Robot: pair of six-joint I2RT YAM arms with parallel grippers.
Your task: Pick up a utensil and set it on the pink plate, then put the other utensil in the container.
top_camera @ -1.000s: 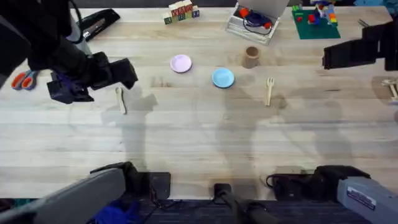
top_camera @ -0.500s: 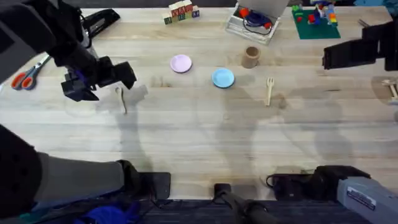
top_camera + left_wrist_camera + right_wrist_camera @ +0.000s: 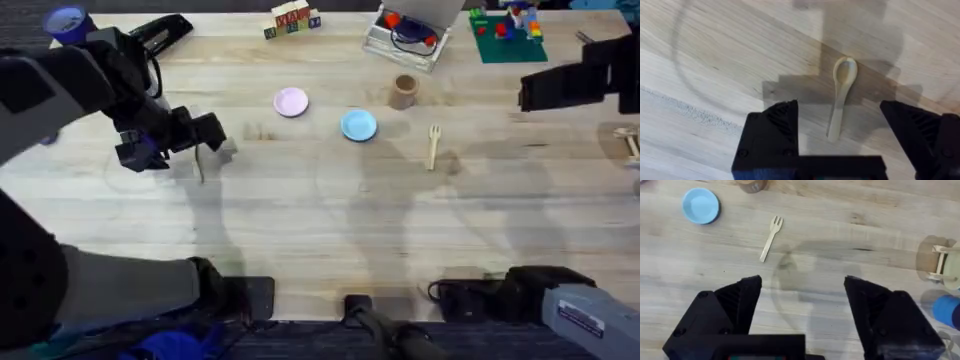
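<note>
Overhead: left gripper (image 3: 205,140) hides bowl end of utensil (image 3: 841,93); fingers spread, straddling it. Right gripper (image 3: 802,302) fingers released.

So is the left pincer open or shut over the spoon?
Open: the left pincer has its fingers spread either side of the spoon, not touching it.

Spoon (image 3: 199,165) half under the left tool (image 3: 205,140); cup (image 3: 751,184) cut by edge.

Left pincer (image 3: 208,137) over the spoon (image 3: 199,166)
</note>
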